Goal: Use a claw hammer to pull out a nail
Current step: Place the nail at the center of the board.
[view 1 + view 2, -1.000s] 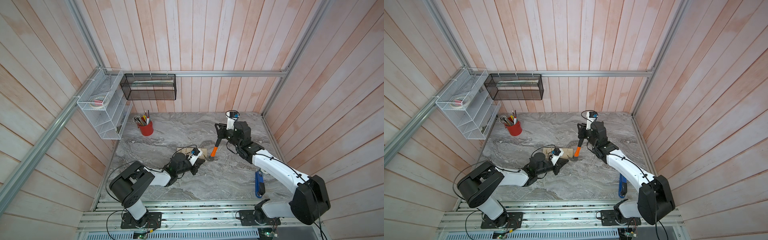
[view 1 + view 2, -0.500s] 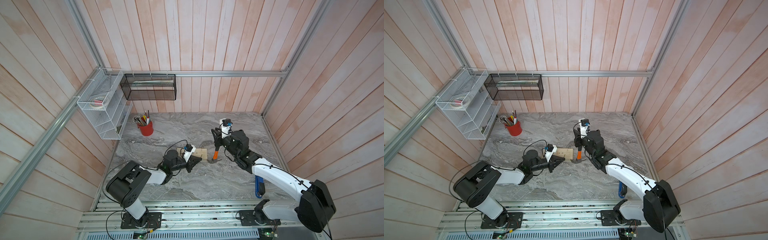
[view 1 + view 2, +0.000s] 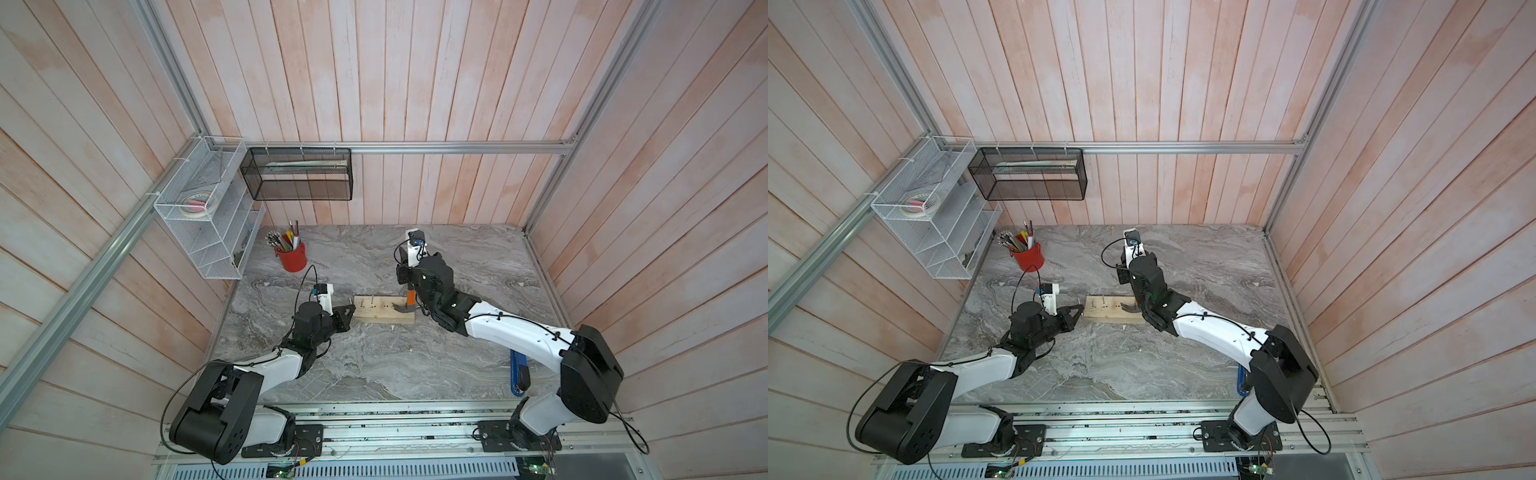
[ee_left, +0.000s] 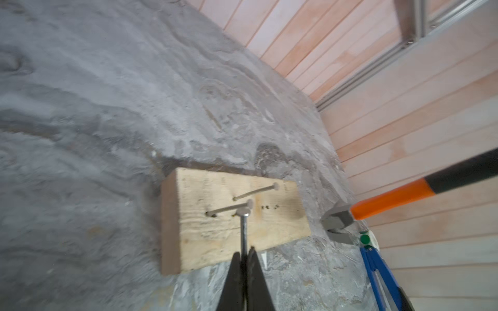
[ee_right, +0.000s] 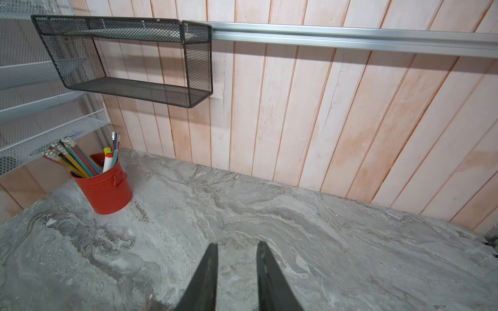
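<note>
The left fingers point(image 4: 233, 277) were pinched shut on a nail point(image 4: 244, 231) at the left end of the block point(image 4: 269, 229) on the tabletop point(image 3: 374, 365). The right fingers point(image 5: 207, 277) were closed on the handle of the hammer point(image 3: 402, 306), its head at the block's right end.

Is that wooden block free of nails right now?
No, in the left wrist view two nails stick out of the wooden block, and a third nail is pinched in the left gripper.
</note>
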`<state>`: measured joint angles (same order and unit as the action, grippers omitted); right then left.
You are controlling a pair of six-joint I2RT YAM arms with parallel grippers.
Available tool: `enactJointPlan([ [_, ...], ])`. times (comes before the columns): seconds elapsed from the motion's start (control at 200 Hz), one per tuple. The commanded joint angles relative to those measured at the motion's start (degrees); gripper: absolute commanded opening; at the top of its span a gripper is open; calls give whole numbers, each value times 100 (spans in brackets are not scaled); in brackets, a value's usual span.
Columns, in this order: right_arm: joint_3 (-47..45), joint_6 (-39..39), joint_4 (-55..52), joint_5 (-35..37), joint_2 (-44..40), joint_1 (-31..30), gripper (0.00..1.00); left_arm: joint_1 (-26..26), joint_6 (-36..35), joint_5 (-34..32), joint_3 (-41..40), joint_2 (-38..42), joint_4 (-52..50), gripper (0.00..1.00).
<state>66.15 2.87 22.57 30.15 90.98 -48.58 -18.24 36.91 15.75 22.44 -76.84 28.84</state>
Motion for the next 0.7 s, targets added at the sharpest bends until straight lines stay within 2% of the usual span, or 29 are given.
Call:
enactJointPlan([
  [0.0,518,20,221,294,222,-80,0,122,-24,-887,435,-147,-1784,0],
  [0.105,801,83,75,233,477,-86,0,132,-224,-1192,896,-547,-2590,0],
  [0.195,930,116,12,188,626,-84,0,130,-353,-1244,1160,-853,-2882,0],
  [0.34,1022,143,-59,123,745,-85,0,134,-498,-1291,1509,-1331,-3241,10],
  [0.435,1031,155,-68,112,782,-82,0,125,-573,-1404,1693,-1537,-3482,10],
  [0.695,1062,161,-103,103,843,-86,0,120,-624,-1401,1791,-1549,-3596,32],
])
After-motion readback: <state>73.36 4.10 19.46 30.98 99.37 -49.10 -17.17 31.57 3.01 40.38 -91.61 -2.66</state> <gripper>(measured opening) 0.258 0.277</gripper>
